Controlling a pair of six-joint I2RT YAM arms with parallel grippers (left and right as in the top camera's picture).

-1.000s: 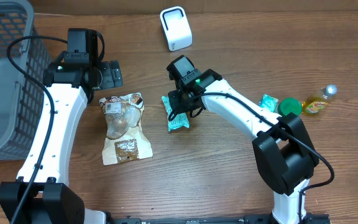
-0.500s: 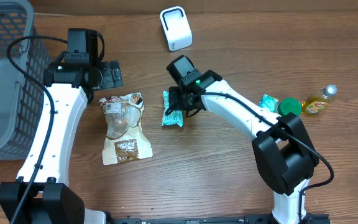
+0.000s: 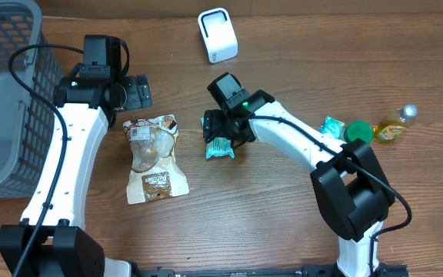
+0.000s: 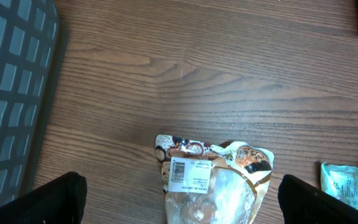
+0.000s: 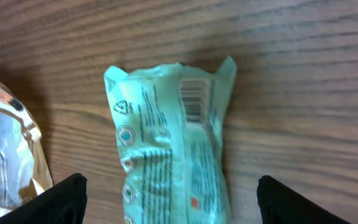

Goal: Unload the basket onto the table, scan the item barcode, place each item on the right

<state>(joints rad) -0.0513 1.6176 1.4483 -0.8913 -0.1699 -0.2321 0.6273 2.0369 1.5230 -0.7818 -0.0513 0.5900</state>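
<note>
A pale green snack packet (image 5: 173, 137) lies flat on the wooden table, its barcode (image 5: 193, 99) facing up near its far end. My right gripper (image 5: 173, 208) hangs open over it, one finger on each side and neither touching. From overhead the packet (image 3: 220, 148) shows just below the right gripper (image 3: 221, 132). The white scanner (image 3: 218, 35) stands at the table's far edge. My left gripper (image 3: 134, 92) is open and holds nothing. It hovers above a brown snack bag (image 4: 213, 183) with a white barcode label (image 4: 189, 174).
A grey wire basket (image 3: 2, 92) fills the left side. At the right lie a second green packet (image 3: 331, 125), a green lid (image 3: 358, 132) and a small yellow bottle (image 3: 394, 127). The brown bag (image 3: 154, 154) sits just left of the green packet.
My right gripper has opened and let go of the green packet, which now lies flat beneath it. The left arm has not moved.
</note>
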